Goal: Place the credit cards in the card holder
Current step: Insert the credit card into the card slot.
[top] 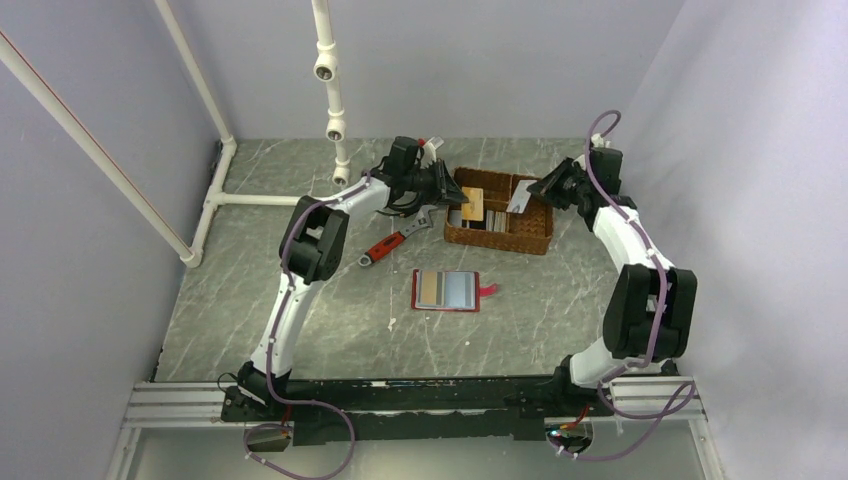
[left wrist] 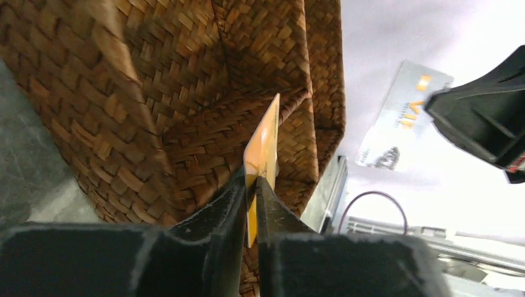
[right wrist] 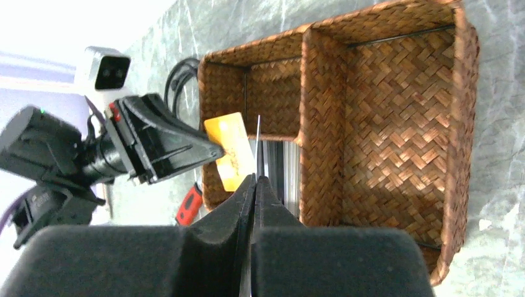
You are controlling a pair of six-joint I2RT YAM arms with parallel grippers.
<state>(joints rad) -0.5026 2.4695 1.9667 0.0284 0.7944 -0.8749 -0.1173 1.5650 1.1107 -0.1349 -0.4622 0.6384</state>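
My left gripper (top: pixel 445 186) is shut on a tan-orange credit card (top: pixel 473 203), held upright on edge over the left part of the wicker basket; in the left wrist view the card (left wrist: pixel 263 148) stands pinched between the fingers (left wrist: pixel 232 210). My right gripper (top: pixel 546 190) is shut on a white credit card (top: pixel 520 197) above the basket's right part; it shows edge-on in the right wrist view (right wrist: pixel 257 139). The dark-red card holder (top: pixel 446 308) lies open on the table, a tan card (top: pixel 430 289) and a pale blue card (top: pixel 460 290) showing in it.
The brown wicker divided basket (top: pixel 535 235) stands at the back, more cards (top: pixel 482 223) lying in its left compartment. A red-handled wrench (top: pixel 392 245) lies left of the basket. White pipes (top: pixel 335 110) stand at the back left.
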